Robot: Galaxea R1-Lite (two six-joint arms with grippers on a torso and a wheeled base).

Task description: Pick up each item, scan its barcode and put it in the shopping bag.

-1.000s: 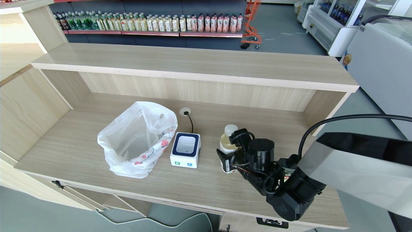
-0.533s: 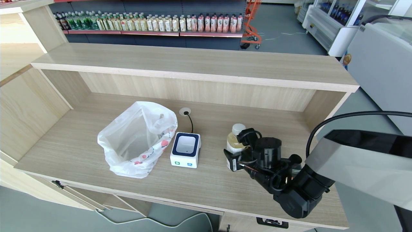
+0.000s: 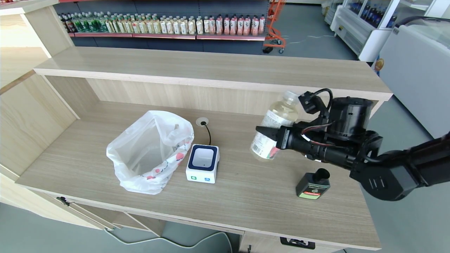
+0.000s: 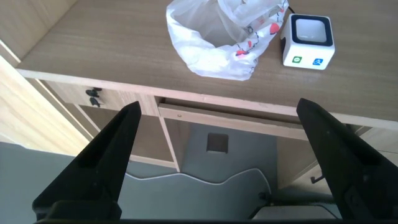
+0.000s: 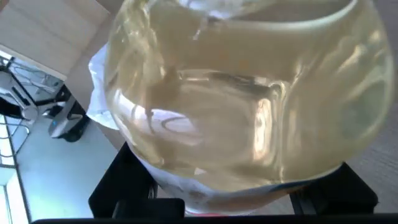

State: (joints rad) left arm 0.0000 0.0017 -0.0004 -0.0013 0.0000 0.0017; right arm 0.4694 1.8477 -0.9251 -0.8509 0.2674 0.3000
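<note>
Right gripper (image 3: 270, 139) clenched on tilted bottle (image 3: 278, 119), held above counter (image 3: 225, 207) right of scanner (image 3: 203, 163). Left gripper (image 4: 217, 109) jaws spread, empty, off counter's near edge

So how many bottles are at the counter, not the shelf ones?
2: a clear bottle held up by the right gripper, and a small dark bottle standing on the counter. The bag might hide more.

Bright even light lay on the wooden counter (image 3: 225, 207), washed-out glare at ten o'clock, soft shadows, bowed edges, drink bottle (image 5: 249, 112) blurred with highlights.
</note>
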